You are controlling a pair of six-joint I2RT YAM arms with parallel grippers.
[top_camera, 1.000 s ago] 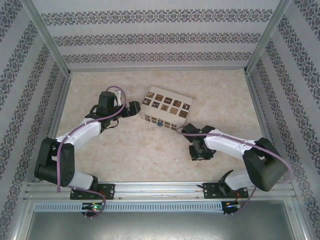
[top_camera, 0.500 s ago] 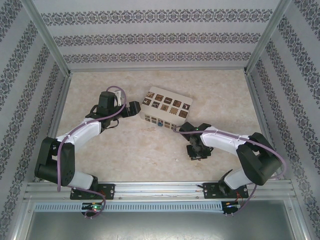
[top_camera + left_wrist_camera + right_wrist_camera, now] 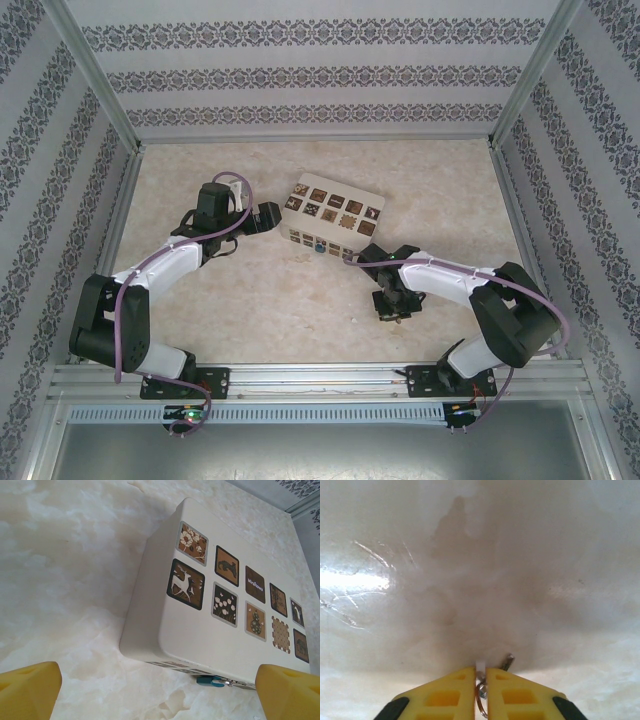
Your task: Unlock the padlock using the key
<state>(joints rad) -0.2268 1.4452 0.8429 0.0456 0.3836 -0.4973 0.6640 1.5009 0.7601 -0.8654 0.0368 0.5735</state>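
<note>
Key (image 3: 508, 661) is being pinched at its ring (image 3: 480, 700) by the right gripper (image 3: 481, 672), low on the table (image 3: 470, 555). Padlock (image 3: 210, 681) is being framed at the box (image 3: 150, 615) edge by the spread left gripper (image 3: 157, 690). Slow, firm lift is advised.

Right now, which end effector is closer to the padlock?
Left. The left end effector sits open beside the box, the padlock just ahead. The right end effector is farther off, low over the table on the box's near right side, shut on the key.
</note>
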